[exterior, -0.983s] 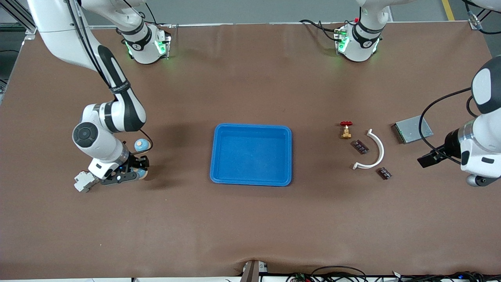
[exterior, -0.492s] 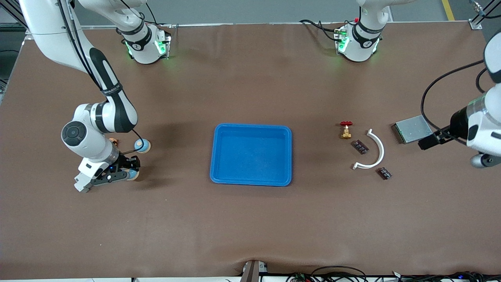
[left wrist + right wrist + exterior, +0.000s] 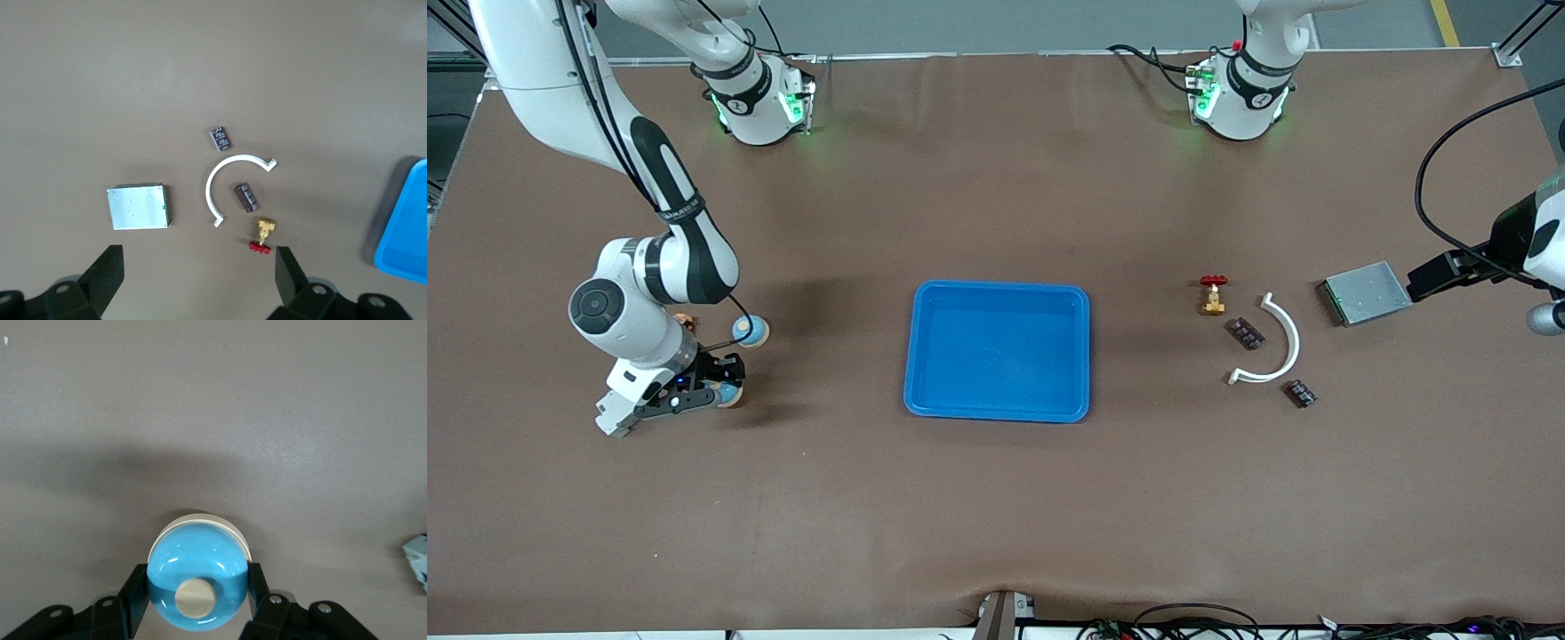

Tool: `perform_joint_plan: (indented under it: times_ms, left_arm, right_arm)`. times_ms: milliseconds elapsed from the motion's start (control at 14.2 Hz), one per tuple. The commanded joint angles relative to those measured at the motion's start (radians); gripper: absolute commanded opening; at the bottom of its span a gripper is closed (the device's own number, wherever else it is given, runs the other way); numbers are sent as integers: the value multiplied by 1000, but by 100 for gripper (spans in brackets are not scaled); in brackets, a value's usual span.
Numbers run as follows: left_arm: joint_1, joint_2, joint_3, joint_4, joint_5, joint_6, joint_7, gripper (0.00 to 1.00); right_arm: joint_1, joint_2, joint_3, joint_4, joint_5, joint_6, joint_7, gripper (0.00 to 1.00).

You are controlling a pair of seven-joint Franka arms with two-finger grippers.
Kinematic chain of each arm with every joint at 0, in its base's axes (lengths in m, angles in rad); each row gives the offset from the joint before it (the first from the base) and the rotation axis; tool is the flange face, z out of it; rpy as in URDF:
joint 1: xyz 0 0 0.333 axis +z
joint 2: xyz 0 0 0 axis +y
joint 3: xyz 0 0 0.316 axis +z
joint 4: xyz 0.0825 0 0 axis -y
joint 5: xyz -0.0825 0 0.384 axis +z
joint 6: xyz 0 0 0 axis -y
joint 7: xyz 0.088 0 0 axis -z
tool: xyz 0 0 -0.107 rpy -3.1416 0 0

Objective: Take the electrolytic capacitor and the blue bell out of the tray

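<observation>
At the centre of the front view a blue tray (image 3: 1000, 350) sits on the brown worktop (image 3: 996, 498) with nothing in it. At mid-left of that view the right gripper (image 3: 725, 391) is down at the worktop, its fingers (image 3: 135, 595) pinching a blue bell (image 3: 197, 579) with a cream button on top. A second bell (image 3: 750, 331) rests just above it in the frame. At right of centre lie a white curved strip (image 3: 1278, 342), two dark capacitors, one (image 3: 1245, 332) inside the curve and one (image 3: 1300, 393) lower, a brass valve (image 3: 1213, 294) with a red handle, and a grey metal box (image 3: 1366, 292). The left gripper (image 3: 200, 277), spread wide, hangs high over the worktop at the right edge.
</observation>
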Motion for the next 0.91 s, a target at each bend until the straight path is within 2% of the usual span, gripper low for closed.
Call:
perform_joint_plan:
  times_ms: [0,351,632,773,843]
  left_arm:
    - [16,-33,1,-29,-47,-10,48,100]
    - [19,-57,4,-21,-43,-19,53,100]
    - [24,-114,10,-29,-47,-20,98,100]
    - [24,-152,16,-79,-49,-23,167,100]
    - [5,-174,43,-97,-47,-22,174,100]
  right_arm:
    - [-24,7,36,-4,35,17,-17,0]
    - [-26,24,41,-1,41,33,-17,0]
    - [-33,31,41,4,41,35,-26,0]
    - [-43,36,41,5,39,37,-27,0]
    - [-43,36,41,5,39,43,-27,0]
